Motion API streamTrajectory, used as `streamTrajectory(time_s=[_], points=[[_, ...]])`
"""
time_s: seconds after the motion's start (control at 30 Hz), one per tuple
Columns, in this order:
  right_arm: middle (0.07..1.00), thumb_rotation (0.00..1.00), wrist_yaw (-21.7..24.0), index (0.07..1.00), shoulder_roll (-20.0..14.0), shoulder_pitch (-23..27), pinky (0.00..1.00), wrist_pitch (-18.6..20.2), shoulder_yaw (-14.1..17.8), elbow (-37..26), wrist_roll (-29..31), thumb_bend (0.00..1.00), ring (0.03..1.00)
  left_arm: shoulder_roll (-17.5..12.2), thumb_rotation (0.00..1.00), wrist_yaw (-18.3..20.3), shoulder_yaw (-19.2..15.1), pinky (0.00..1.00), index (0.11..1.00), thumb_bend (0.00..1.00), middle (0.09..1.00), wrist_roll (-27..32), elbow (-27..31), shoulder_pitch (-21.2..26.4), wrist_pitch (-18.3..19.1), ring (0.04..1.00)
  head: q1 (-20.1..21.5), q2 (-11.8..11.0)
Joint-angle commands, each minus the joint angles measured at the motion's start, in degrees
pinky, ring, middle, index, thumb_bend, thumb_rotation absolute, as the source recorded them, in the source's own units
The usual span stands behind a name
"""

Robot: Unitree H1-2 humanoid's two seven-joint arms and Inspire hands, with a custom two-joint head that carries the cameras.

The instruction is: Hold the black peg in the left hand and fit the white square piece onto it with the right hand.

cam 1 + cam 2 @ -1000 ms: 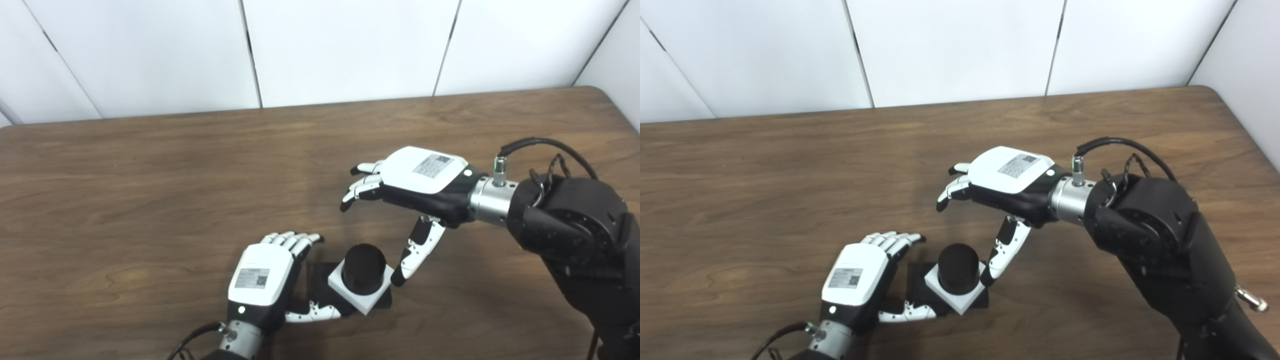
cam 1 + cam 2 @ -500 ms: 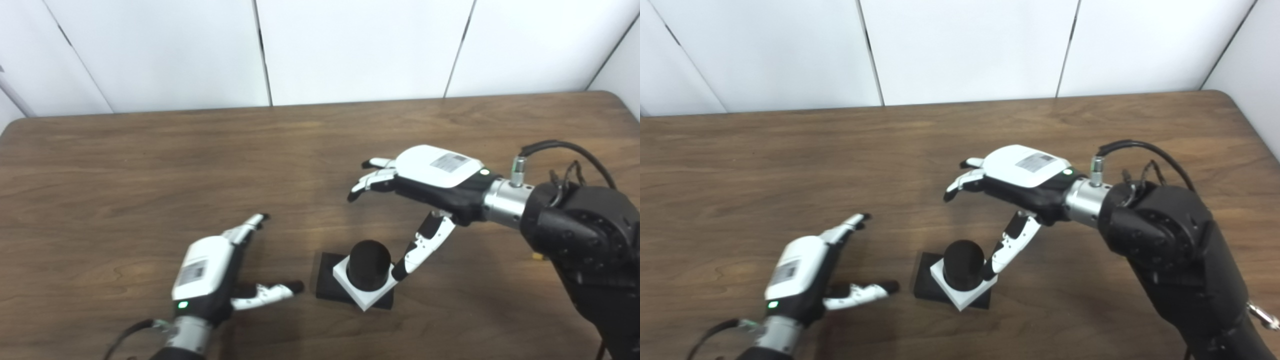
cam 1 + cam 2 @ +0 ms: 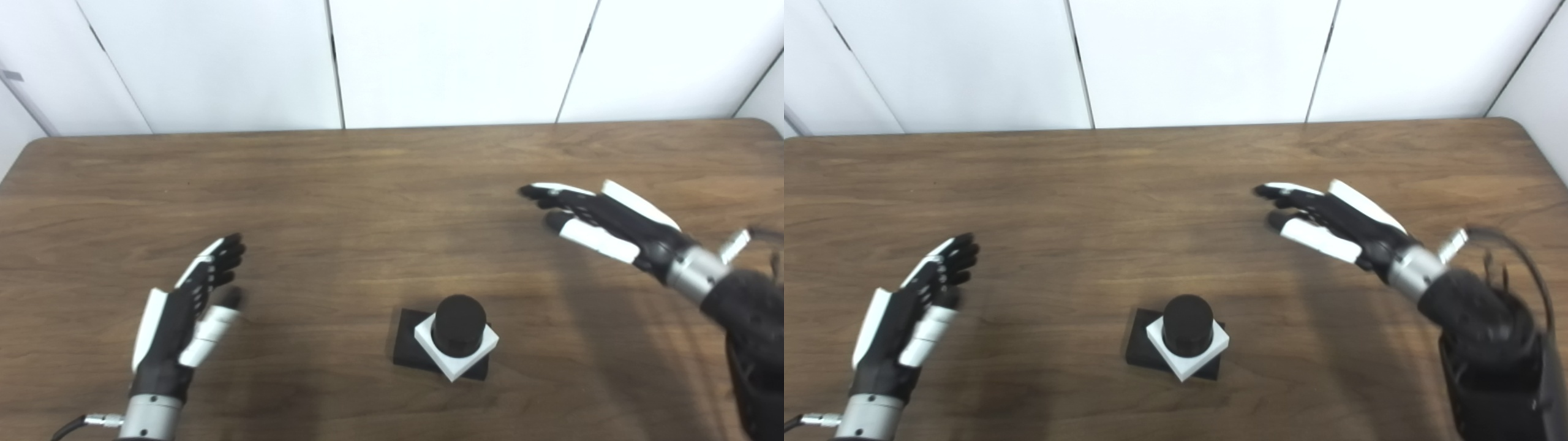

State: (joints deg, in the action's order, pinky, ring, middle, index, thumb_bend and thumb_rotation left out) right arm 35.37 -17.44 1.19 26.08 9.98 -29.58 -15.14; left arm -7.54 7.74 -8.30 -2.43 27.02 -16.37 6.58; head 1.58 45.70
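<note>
In the left eye view, your left hand (image 3: 177, 324) is raised over the table (image 3: 343, 202) with its palm turned inward, fingers (image 3: 214, 266) straight and only slightly apart, thumb a little off from them. It holds nothing. The peg (image 3: 458, 316) stands upright well to the right of those fingertips and nearer you than they are, with bare wood between. The white piece (image 3: 456, 352) sits around the peg, turned so one corner points toward you, and under it lies the peg's black base (image 3: 405, 346), showing on the left and at the near right edge. Your right hand (image 3: 606, 223) hovers with its palm facing toward you, fingers (image 3: 554, 191) stretched out and lying close together, thumb just below them. It too grips nothing. The peg lies well apart from those fingertips, to their left and much nearer you. This hand looks slightly blurred.

In the right eye view, the left hand (image 3: 903, 318) shows the same loose, flat pose near the picture's left edge, and the peg (image 3: 1187, 324) with the white piece (image 3: 1188, 352) around it stands far to the right of its fingertips. The right hand (image 3: 1335, 226) reaches in from the right with fingers extended and near each other, empty; the peg sits below and left of their tips, well clear. The forearm behind the right wrist is blurred here.
</note>
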Motion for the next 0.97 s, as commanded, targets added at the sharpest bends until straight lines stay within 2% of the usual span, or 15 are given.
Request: streamTrajectory(time_s=[0.0,0.07,0.13,0.33,0.53,0.93], points=[[0.941,1.0,-5.82,0.917,2.91,-1.17,0.86,-3.67,1.91,-0.39,4.37,0.51,0.925,3.61,0.95,-2.63,-1.72,0.85,0.855,0.74,0.863,5.23,-0.05,1.07,-1.43,0.861,0.31,0.02],[0.983,1.0,-9.38,0.966,6.45,-3.88,0.91,-4.74,3.49,0.03,7.95,0.45,0.972,4.26,0.97,-3.88,-2.11,0.87,0.882,0.74,0.884,7.91,-1.26,0.73,-2.68,0.875,0.81,0.0],[0.996,1.0,-12.22,0.988,9.68,-6.17,0.96,-4.56,4.84,0.02,11.54,0.45,0.991,4.31,0.99,-4.96,-1.81,0.89,0.907,0.73,0.906,8.74,-2.29,0.08,-4.23,0.895,1.22,0.0],[1.0,1.0,-19.1,1.0,14.53,-11.07,1.0,-5.49,5.95,-0.36,17.96,0.47,1.0,4.09,1.0,-6.79,-0.77,0.98,0.966,0.69,0.977,10.42,-4.92,-1.28,-8.61,0.979,2.02,-0.21],[1.0,1.0,-23.77,1.0,14.77,-13.41,1.0,-9.46,4.39,1.14,20.18,0.44,1.0,3.08,1.0,-7.5,0.0,1.0,0.995,0.69,0.999,11.68,-6.43,-1.44,-10.61,0.997,2.42,-0.34],[1.0,1.0,-27.62,1.0,13.83,-15.13,1.0,-16.41,3.01,4.66,23.13,0.54,1.0,1.67,1.0,-6.85,0.58,1.0,1.0,0.72,1.0,13.32,-8.23,-1.68,-12.83,1.0,2.18,-1.49]])
